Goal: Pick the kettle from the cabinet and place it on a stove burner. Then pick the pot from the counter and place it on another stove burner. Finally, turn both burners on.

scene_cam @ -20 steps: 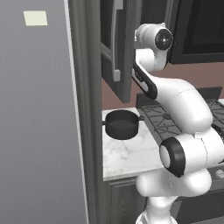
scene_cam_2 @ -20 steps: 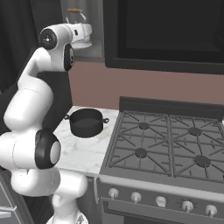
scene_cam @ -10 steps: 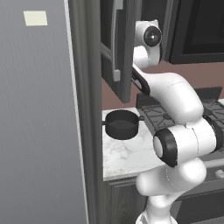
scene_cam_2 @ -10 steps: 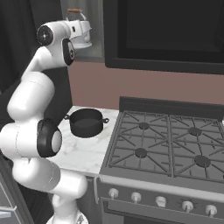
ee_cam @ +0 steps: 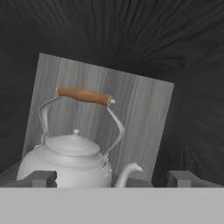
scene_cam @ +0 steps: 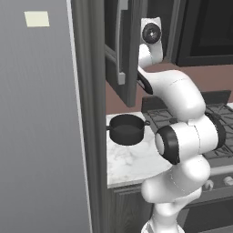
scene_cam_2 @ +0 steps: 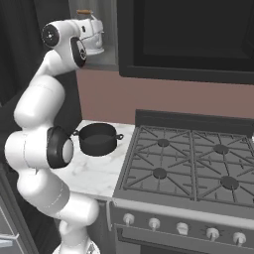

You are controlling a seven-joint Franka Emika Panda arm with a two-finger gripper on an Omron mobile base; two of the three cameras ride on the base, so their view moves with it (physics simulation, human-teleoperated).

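Reaching into the open cabinet [scene_cam: 119, 50], the gripper [ee_cam: 112, 178] faces the kettle [ee_cam: 74, 159] on its shelf, jaws spread wide and empty. The left fingertip [ee_cam: 38, 178] overlaps the kettle's body; the spout points right. A clean lift likely means rising to centre on the wooden handle [ee_cam: 84, 95] before closing. The pot [scene_cam_2: 98, 138] waits on the counter [scene_cam_2: 94, 173], left of the stove [scene_cam_2: 193, 166].

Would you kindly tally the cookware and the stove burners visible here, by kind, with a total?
Kettles: 1, the kettle in the cabinet
Pots: 1, the pot on the counter
Stove burners: 4 ()
Total: 6
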